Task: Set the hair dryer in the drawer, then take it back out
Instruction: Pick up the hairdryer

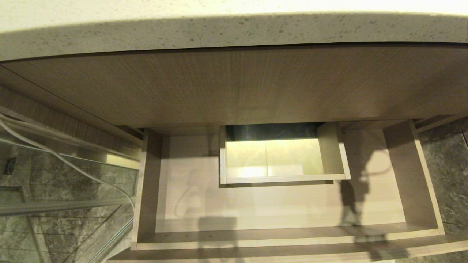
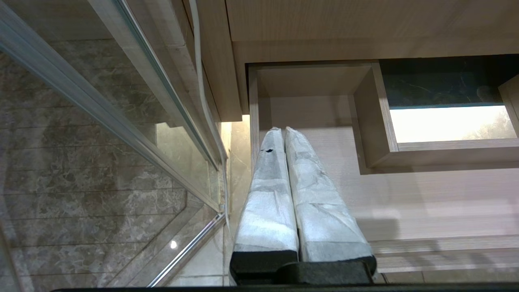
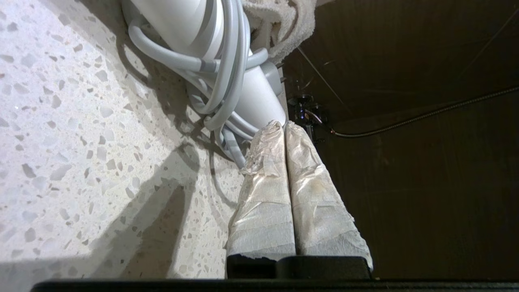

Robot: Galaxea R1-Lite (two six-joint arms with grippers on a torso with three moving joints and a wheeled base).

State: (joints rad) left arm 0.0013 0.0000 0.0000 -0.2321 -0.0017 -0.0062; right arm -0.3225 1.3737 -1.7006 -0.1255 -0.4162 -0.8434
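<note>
Taped fingers of the right claw lie pressed together in the right wrist view, clenched on nothing, with their tips just short of the dryer. Dryer: white, lying on the speckled counter directly ahead of the tips, its cord wound in loose loops round the body; a pale towel sits just beyond it. Past the counter edge, to one side of the claw, the room is dark, with a tap fitting and a hose.

Left claw: also clenched and empty, parked over the left part of the drawer, pointing toward its back wall. In the head view the drawer stands pulled out and holds nothing, its boxed cutout at mid-back; neither arm appears there, and only shadows fall across the floor of the drawer.

Step in hand, as judged: reaching for the dryer, so the task is at its start. To do it well, the right claw should spread its jaws before closing in, since shut tips would only push the dryer along the counter. The grip is best taken across the narrower body just ahead of the tips, and squarely, not on the cord alone. Loose loops may snag or trail; a slow lift clear of the towel seems wise. The drawer floor beside the cutout offers the room for setting down.
</note>
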